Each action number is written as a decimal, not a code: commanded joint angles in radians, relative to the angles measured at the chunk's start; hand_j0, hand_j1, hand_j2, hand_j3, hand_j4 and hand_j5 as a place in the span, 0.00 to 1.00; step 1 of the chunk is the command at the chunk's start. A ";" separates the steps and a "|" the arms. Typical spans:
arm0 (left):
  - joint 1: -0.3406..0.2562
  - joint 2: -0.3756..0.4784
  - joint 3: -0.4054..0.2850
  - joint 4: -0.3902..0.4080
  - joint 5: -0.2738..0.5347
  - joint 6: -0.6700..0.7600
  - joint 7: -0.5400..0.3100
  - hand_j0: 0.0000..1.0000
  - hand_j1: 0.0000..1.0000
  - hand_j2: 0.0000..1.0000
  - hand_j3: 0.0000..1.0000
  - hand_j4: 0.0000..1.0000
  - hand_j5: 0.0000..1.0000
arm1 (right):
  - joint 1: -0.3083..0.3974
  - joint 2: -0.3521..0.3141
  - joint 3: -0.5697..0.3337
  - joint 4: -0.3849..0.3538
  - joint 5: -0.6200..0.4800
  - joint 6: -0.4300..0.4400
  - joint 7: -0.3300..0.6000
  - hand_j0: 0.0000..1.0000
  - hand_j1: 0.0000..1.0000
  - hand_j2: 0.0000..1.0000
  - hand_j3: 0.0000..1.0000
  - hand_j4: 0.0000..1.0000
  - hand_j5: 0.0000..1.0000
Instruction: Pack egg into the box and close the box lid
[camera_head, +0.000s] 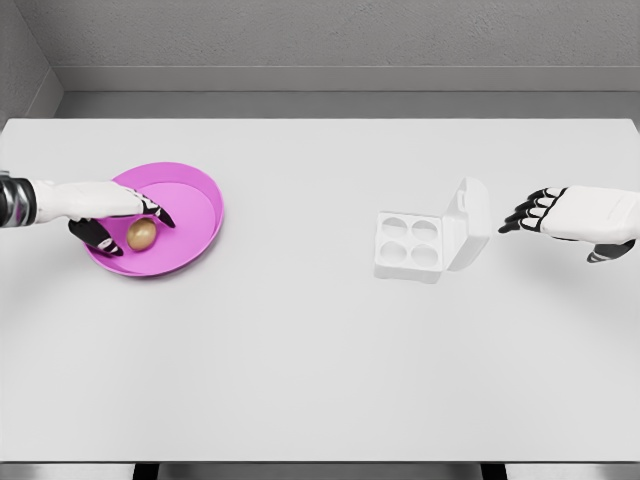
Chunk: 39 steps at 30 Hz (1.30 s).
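One egg (142, 234) in pink bowl (190, 215), left hand (100, 210) fingers spread around it, grip unclear. Open box (425, 240) on surface (300, 350); right hand (570, 215) beside lid, fingers loosely extended, empty.

Head view, downward over table (320, 380)

**Wide open table between bowl and box**

The table (300, 350) lay bare between the pink bowl (190, 215) and the box (410, 245). The box's raised lid (470, 222) blocked its right side, standing between its cups and the right hand (545, 212).
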 joint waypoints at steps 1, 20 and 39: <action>0.000 0.002 0.001 -0.002 0.007 0.002 0.000 0.83 0.83 0.83 0.83 0.83 0.83 | 0.000 -0.001 0.000 -0.001 -0.003 0.002 0.000 1.00 1.00 1.00 1.00 1.00 1.00; 0.006 0.004 -0.002 -0.042 0.004 0.002 0.000 0.52 0.52 0.52 0.52 0.52 0.52 | 0.000 -0.001 0.000 0.000 -0.003 0.002 0.000 1.00 1.00 1.00 1.00 1.00 1.00; -0.044 0.019 -0.024 -0.144 0.019 0.002 0.000 0.35 0.35 0.35 0.35 0.35 0.35 | 0.000 0.003 0.000 0.000 -0.003 0.002 0.000 1.00 1.00 1.00 1.00 1.00 1.00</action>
